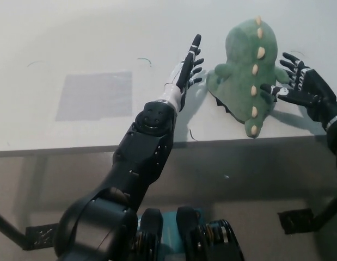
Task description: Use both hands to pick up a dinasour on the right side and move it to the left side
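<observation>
You see the green dinosaur point(250, 70) lying on the white table point(75, 43); your left hand point(188, 68) and right hand point(300, 86) flank it, fingers spread apart, holding nothing.

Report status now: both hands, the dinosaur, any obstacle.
Left hand open, just left of green dinosaur. Right hand open at its right flank. Dinosaur on white table, not lifted. Nothing blocking.

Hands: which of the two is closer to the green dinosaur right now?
The right hand, open with its fingers at the dinosaur's side. The left hand, also open, stands a small gap off its other side.
</observation>
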`<state>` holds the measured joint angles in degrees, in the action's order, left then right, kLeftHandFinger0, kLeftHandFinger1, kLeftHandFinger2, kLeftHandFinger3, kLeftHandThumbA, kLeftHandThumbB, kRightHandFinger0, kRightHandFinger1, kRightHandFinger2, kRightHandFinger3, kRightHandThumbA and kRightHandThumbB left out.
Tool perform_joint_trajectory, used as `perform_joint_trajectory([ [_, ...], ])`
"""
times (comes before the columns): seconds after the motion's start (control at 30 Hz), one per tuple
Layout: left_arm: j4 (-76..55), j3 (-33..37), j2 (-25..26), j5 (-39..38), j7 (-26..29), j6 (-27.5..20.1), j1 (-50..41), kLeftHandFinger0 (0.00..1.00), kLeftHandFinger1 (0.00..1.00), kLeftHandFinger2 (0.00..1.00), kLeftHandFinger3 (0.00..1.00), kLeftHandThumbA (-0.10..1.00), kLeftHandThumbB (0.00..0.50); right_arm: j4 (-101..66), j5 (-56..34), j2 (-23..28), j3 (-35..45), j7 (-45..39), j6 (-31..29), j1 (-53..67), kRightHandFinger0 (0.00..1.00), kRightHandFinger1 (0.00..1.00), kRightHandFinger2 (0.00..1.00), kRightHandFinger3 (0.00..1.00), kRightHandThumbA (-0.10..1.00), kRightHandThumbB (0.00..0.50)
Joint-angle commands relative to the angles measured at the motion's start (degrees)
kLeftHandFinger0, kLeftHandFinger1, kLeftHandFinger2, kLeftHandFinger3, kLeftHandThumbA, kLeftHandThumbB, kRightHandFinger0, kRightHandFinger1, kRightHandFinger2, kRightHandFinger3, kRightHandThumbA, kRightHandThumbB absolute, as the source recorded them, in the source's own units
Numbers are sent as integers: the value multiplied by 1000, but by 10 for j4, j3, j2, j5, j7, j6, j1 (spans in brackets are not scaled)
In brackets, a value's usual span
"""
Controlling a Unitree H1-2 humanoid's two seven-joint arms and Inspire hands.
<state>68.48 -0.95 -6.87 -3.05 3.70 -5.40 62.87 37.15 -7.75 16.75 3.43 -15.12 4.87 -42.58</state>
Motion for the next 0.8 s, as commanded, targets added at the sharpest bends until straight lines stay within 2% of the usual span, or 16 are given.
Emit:
perform_joint_trajectory([
  [0.0,5,-5,-18,0,20,-3,58,1000,1000,1000,1000,1000,407,-24,10,-5,-2,18,9,-53,1000,1000,1000,1000,1000,187],
  [0.03,6,-5,-17,1,21,-2,62,1000,1000,1000,1000,1000,406,-22,11,-6,-2,19,8,-57,1000,1000,1000,1000,1000,187],
  [0.07,11,-9,-21,-3,24,2,70,1000,1000,1000,1000,1000,374,-22,14,-10,-4,21,9,-61,1000,1000,1000,1000,1000,203],
  [0.1,20,-21,-29,-17,24,4,82,1000,1000,1000,1000,1000,357,-23,18,-11,-6,24,12,-66,1000,1000,1000,1000,1000,196],
  [0.17,33,-29,-34,-21,21,-3,93,1000,1000,1000,1000,1000,341,-20,23,-12,-7,24,6,-71,1000,1000,1000,1000,1000,200],
  [0.23,40,-37,-38,-25,13,-2,104,1000,1000,1000,1000,1000,390,-20,25,-13,-7,27,10,-78,1000,1000,1000,1000,1000,207],
  [0.33,52,-41,-44,-28,2,-6,117,1000,1000,1000,1000,1000,431,-19,27,-16,-7,30,9,-84,1000,1000,1000,1000,1000,205],
  [0.37,55,-42,-46,-29,-3,-8,118,1000,1000,1000,1000,1000,428,-17,28,-16,-8,29,7,-86,1000,1000,1000,1000,1000,203],
  [0.4,60,-43,-49,-30,-4,-10,120,1000,1000,1000,1000,1000,408,-15,31,-15,-11,27,-1,-85,1000,1000,1000,1000,1000,194],
  [0.43,66,-43,-52,-29,-4,-11,122,1000,1000,1000,1000,1000,367,-12,33,-15,-13,26,-5,-87,1000,1000,1000,1000,1000,189],
  [0.47,70,-44,-56,-30,-1,-5,126,1000,1000,1000,1000,1000,361,-10,35,-16,-14,29,-3,-90,1000,1000,1000,1000,1000,199],
  [0.6,80,-44,-65,-28,7,-3,129,1000,1000,1000,1000,1000,379,-5,40,-15,-14,37,4,-91,1000,1000,1000,1000,1000,231],
  [0.77,81,-47,-65,-31,5,-6,129,1000,1000,1000,1000,1000,366,-4,40,-12,-11,36,-1,-90,1000,1000,1000,1000,1000,222],
])
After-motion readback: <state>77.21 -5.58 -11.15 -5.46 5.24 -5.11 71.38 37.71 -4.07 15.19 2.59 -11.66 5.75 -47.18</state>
